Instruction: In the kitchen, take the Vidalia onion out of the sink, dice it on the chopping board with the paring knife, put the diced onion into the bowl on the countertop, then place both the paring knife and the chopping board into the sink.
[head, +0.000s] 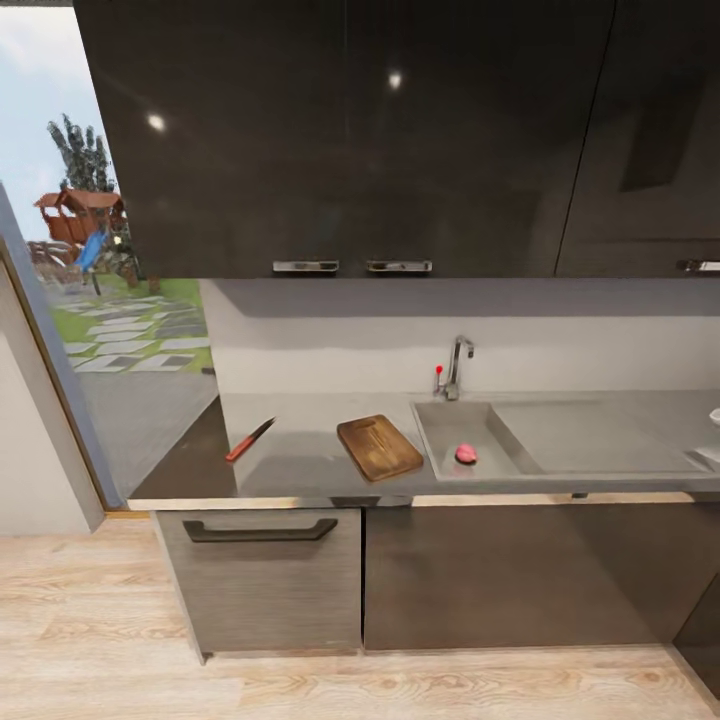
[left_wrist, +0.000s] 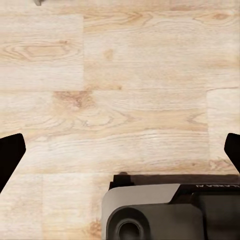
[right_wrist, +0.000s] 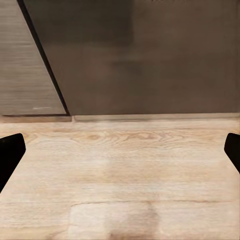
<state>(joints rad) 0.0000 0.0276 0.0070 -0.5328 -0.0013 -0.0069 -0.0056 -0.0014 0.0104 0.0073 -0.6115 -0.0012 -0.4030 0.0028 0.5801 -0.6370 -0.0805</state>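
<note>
Both grippers, left (left_wrist: 120, 150) and right (right_wrist: 120, 152), spread wide above wood floor (left_wrist: 125, 75).

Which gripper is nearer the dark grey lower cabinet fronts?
Right, likely: the right gripper faces the dark grey lower cabinet fronts across light wood floor; the left gripper points down at floor beside the robot's base.

Premises identified as a domestic kitchen: glossy dark upper cabinets (head: 350, 130) above a grey countertop (head: 310, 450) with inset sink (head: 470, 440) and chrome faucet (head: 457, 366) at 3 o'clock, light wood floor (head: 350, 690), garden window (head: 110, 300) at 9 o'clock.
</note>
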